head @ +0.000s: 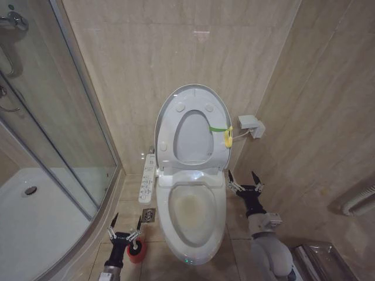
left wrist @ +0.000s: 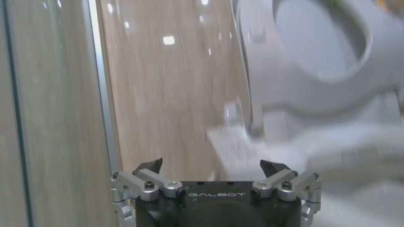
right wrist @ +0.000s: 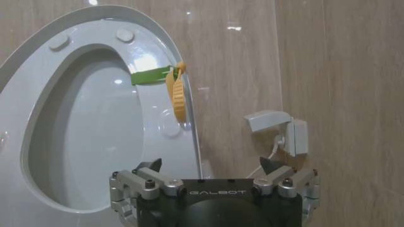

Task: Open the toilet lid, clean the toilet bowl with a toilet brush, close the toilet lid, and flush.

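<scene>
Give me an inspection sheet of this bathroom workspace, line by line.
Surface: beige tiled floor around the toilet.
Job's things: toilet lid raised upright against the wall; toilet bowl uncovered, yellowish stain inside; red brush holder on the floor to the bowl's left, brush handle not made out.
Clutter: green strap with yellow tab on the lid's edge.
Grippers: left gripper open, empty, above the red holder; right gripper open, empty, right of the bowl.
Cables: white cord from the wall box toward the toilet.
Surroundings: glass shower enclosure on the left; control panel beside the seat.
</scene>
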